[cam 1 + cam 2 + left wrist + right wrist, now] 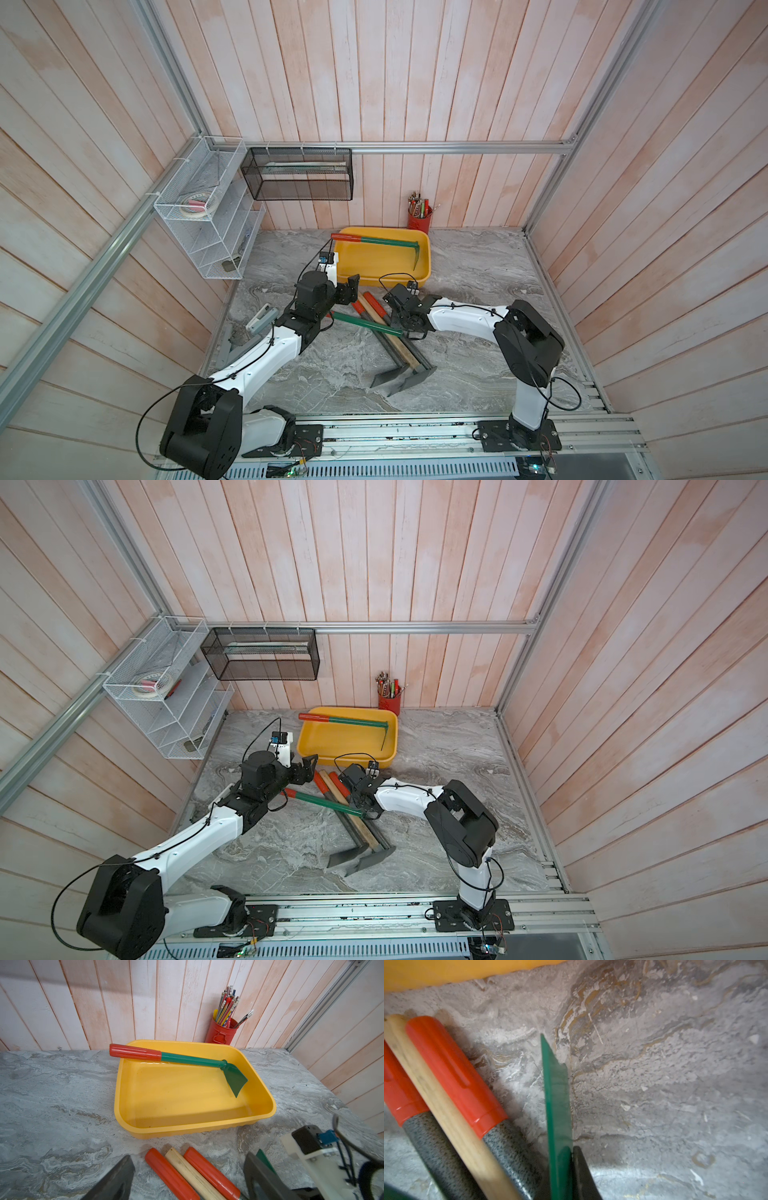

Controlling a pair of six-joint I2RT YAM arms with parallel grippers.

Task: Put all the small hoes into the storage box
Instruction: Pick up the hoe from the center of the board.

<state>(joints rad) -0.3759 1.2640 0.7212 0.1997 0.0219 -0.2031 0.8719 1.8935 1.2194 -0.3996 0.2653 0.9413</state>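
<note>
- Small hoe (368, 323): green blade (558, 1105) nipped edge-on by the closed right fingers (581, 1172); shaft lies across three longer tools (399, 353) on the surface (478, 291), near the storage box (382, 283).
- Left fingers (116, 1180) gape wide, empty.
- Risk: thin painted blade may swivel or slip; the dangling handle could drag the tools, or foul the other hoe (187, 1059) propped on the box rim.

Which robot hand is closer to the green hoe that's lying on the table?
Right. The right gripper is at the blade of the green hoe, with a finger touching it. The left gripper hangs open by the front corner of the storage box, apart from the hoe.
</note>
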